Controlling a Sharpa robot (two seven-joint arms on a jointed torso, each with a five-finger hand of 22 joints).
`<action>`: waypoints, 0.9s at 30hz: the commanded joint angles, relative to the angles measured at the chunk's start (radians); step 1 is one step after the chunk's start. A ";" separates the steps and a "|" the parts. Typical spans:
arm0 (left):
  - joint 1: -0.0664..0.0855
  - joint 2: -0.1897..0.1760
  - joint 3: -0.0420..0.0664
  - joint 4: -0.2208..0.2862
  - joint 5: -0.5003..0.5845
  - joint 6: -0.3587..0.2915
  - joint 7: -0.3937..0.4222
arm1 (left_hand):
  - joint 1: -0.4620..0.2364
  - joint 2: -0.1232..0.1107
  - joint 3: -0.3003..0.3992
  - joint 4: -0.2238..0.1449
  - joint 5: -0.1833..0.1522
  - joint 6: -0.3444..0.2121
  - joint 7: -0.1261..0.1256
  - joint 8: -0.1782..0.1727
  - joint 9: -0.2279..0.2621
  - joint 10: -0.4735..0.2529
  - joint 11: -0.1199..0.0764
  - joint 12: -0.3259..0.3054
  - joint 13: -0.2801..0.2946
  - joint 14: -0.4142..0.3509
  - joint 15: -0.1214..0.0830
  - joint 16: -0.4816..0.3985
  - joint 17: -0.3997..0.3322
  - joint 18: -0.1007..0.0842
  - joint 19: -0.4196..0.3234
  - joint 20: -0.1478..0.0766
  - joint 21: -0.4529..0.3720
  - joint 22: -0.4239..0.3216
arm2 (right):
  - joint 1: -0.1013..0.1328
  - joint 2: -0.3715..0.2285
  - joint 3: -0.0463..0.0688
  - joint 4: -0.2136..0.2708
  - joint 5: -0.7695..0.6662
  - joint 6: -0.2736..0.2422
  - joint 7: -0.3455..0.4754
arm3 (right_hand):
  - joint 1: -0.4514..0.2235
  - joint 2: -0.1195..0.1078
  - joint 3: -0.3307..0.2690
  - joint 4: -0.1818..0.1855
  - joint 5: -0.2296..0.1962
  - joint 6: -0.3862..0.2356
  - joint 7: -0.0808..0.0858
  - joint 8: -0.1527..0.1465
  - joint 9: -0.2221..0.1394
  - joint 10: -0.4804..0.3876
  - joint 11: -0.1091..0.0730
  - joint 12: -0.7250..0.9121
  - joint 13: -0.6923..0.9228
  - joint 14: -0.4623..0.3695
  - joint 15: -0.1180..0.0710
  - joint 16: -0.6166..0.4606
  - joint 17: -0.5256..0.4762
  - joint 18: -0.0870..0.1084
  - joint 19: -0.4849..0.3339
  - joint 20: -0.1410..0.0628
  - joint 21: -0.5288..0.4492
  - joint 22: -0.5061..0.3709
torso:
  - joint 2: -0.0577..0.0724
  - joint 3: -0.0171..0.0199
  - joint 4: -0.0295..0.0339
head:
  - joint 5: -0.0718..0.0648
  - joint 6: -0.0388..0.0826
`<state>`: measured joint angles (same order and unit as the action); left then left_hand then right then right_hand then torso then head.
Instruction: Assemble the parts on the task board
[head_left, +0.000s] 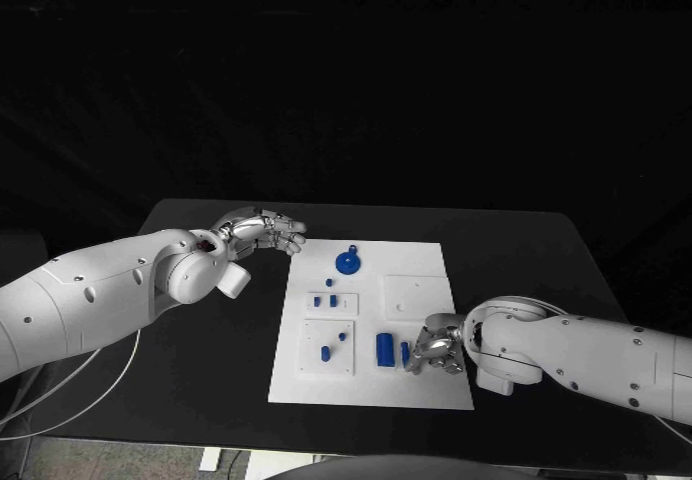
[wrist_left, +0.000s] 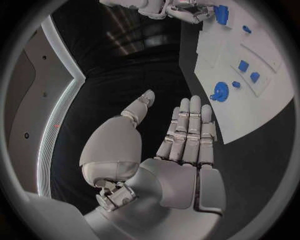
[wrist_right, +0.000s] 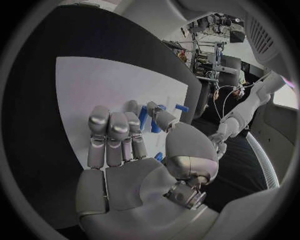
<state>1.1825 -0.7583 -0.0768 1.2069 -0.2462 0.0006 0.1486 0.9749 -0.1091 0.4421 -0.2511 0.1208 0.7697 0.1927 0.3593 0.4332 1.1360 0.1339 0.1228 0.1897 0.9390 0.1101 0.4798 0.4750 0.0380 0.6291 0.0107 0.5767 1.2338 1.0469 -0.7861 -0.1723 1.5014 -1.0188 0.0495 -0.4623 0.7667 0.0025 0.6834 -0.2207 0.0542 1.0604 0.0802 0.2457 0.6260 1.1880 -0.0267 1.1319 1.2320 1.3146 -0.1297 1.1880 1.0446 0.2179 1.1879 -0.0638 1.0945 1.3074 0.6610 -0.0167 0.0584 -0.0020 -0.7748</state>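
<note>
While the left hand (head_left: 263, 232) hovers empty with fingers apart over the table's far left, just off the task board (head_left: 418, 390), the right hand (head_left: 437, 347) is above the board's near right, thumb and a finger parted near a narrow blue part (head_left: 404, 352). A bigger blue block (head_left: 385, 347) stands just left; a round blue part (head_left: 349, 262) lies farther off.

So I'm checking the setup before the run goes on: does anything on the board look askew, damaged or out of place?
Nothing stands out. The task board lies flat on the table, and the blue parts sit on it. The left hand hovers off its far corner; the right hand is at the long blue part.
</note>
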 joint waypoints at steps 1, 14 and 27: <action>0.001 0.001 0.001 0.001 -0.003 0.014 0.005 | -0.003 -0.002 0.001 0.002 -0.005 -0.003 -0.004 0.006 -0.002 0.002 -0.004 -0.006 0.002 0.006 -0.001 -0.003 0.001 0.004 0.006 -0.002 -0.004 0.001 | -0.002 0.003 -0.002 -0.004 -0.044 -0.014 -0.028 | 0.004 -0.002 0.008 0.000 -0.005 0.008 0.002 0.000 0.002 0.005 -0.002 0.004 0.002 -0.001 -0.003 -0.003 0.002 0.044 0.001 0.000 0.000 0.017 | 0.000 0.0001 -0.0002 | 0.000 -0.001; 0.001 0.001 0.001 0.001 -0.003 0.015 0.005 | -0.003 -0.002 0.001 0.002 -0.005 -0.003 -0.004 0.006 -0.002 0.003 -0.004 -0.006 0.002 0.006 -0.001 -0.004 0.002 0.004 0.006 -0.002 -0.004 0.002 | -0.004 0.010 -0.002 -0.012 -0.047 -0.022 -0.032 | -0.003 0.008 0.032 0.012 -0.005 0.013 0.001 0.002 0.003 0.016 -0.003 0.012 0.007 0.001 -0.003 -0.002 0.002 0.044 0.005 0.004 0.003 0.017 | 0.000 0.0004 0.0002 | 0.000 0.000; 0.001 0.001 0.000 0.001 -0.003 0.014 0.004 | -0.004 -0.001 0.001 0.003 -0.005 -0.002 -0.004 0.006 -0.002 0.003 -0.004 -0.006 0.002 0.006 -0.001 -0.005 0.003 0.003 0.006 -0.002 -0.005 0.002 | -0.005 0.011 -0.002 -0.022 -0.041 -0.013 -0.025 | -0.011 -0.007 0.038 0.013 -0.005 0.014 0.000 0.003 0.003 0.018 -0.003 0.013 0.008 0.001 -0.003 -0.001 0.002 0.044 0.006 0.005 0.006 0.017 | 0.000 0.0003 0.0001 | 0.001 -0.001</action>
<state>1.1825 -0.7578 -0.0769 1.2063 -0.2474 0.0018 0.1471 0.9749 -0.1091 0.4421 -0.2511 0.1208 0.7697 0.1927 0.3593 0.4325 1.1360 0.1339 0.1228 0.1903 0.9389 0.1101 0.4798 0.4769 0.0379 0.6291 0.0107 0.5767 1.2345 1.0452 -0.7718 -0.1711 1.4835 -1.0476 0.0313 -0.4834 0.7612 -0.0028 0.7170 -0.2043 0.0541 1.0707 0.0772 0.2515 0.6309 1.1974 -0.0288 1.1419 1.2382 1.3163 -0.1280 1.1881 1.0462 0.2180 1.1914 -0.0602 1.0945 1.3073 0.6610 -0.0164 0.0580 -0.0003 -0.7763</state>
